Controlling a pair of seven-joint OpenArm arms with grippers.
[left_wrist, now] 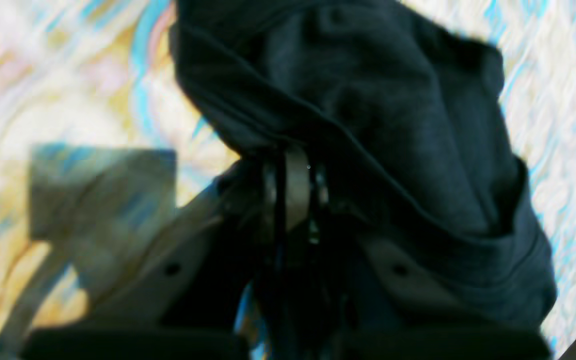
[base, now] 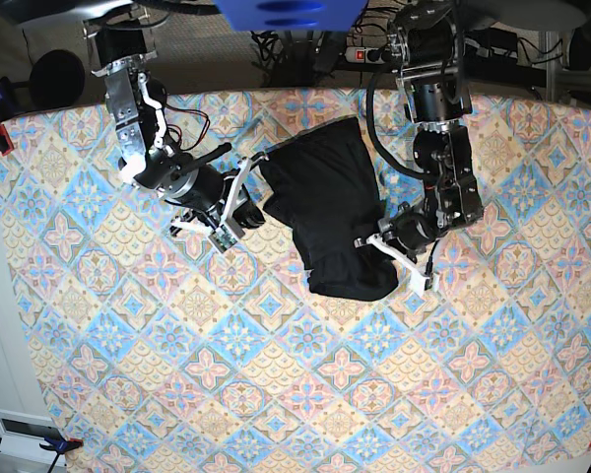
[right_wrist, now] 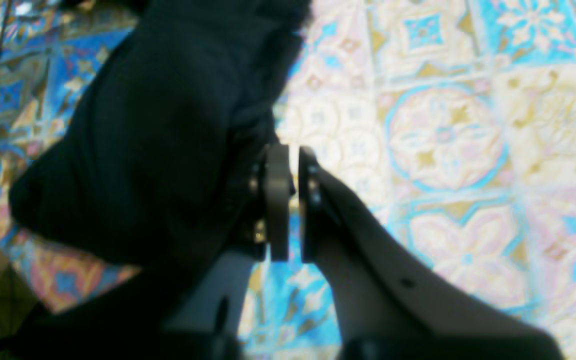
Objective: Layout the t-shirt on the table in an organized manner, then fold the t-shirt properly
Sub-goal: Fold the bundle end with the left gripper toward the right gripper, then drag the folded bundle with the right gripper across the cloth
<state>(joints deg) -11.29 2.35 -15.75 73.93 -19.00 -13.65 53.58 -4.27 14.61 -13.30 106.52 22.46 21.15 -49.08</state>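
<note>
Base view overhead, far; both wrist views close behind jaws, sharing the t-shirt.

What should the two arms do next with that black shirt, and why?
Probably take an edge with the right gripper too, then draw the two grippers apart to stretch the t-shirt flat. Only the left gripper is shut on an edge; the right one is empty, and the cloth lies bunched and wrinkled on the table.

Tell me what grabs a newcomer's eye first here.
The black t-shirt lies bunched in a crumpled heap at the far middle of the table, dark against its pastel tiles. The left gripper and the right gripper flank it, only the left one shut on an edge of the cloth.
</note>
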